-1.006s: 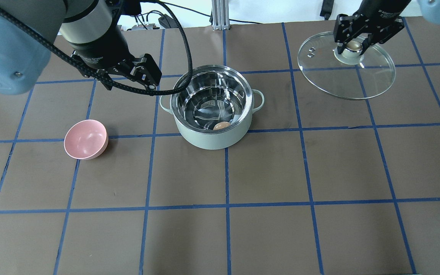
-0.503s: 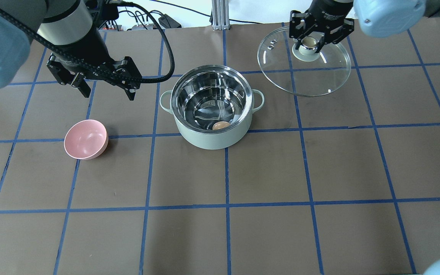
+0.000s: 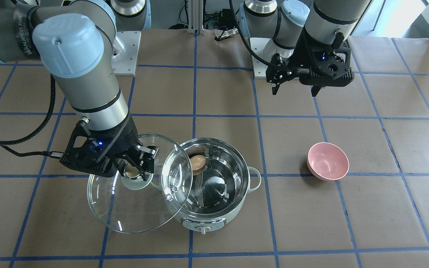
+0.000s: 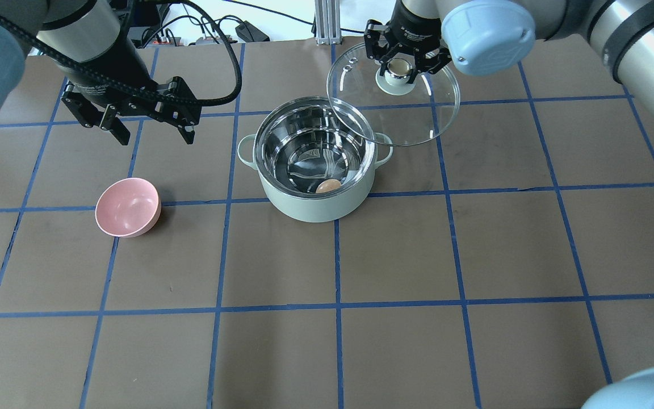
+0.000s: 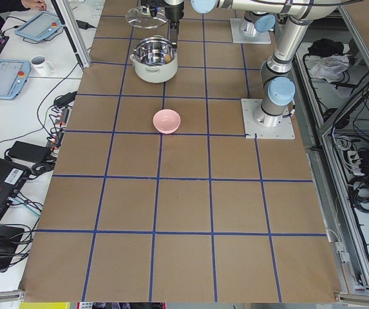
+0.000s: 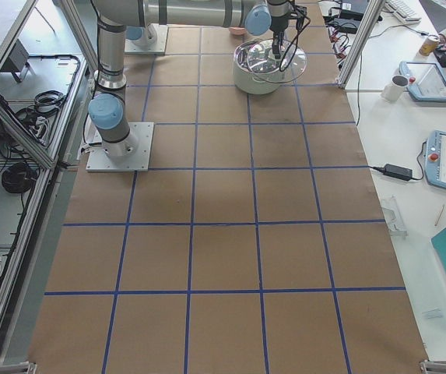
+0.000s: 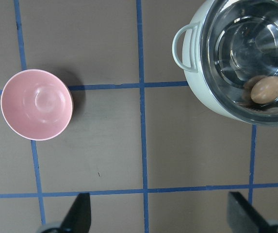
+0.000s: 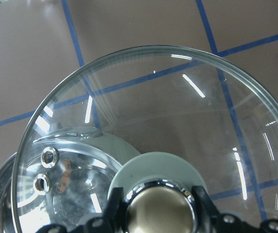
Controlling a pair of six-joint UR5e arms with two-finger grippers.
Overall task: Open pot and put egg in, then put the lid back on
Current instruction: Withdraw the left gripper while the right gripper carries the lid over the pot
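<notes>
**Lid coming back over the pot, egg already inside**

In the last second my right gripper (image 4: 399,67) has carried the lid (image 4: 403,113) from well out on its own side of the table (image 4: 474,255) across toward the pot (image 4: 315,207). From overhead the glass edge now overlaps the pot's far rim on the right-arm side. A second ago the two were well apart. The fingers are pinched on the tan knob (image 8: 160,209), one on each side, and the dome hangs roughly level beneath them. I judge it is above the rim and not resting on it, but these views don't settle that.

The egg (image 4: 328,186) lies on the steel floor of the pot, against the wall on the robot's side. It has not shifted while the lid came over.

My left gripper (image 4: 155,136) has meanwhile pulled away from the pot's rim. It now hangs over bare table between the pink bowl (image 4: 127,207) and the pot, fingers spread wide with nothing between them. The left wrist view shows the same empty gap.

So the opening and the egg drop look done, and only the closing is left. The lid's centre is well off the pot's centre. I reckon it needs more travel toward the left-arm side and back toward the robot before any lowering. If it goes down early, the glass edge could catch the steel rim or the loop handle
</notes>
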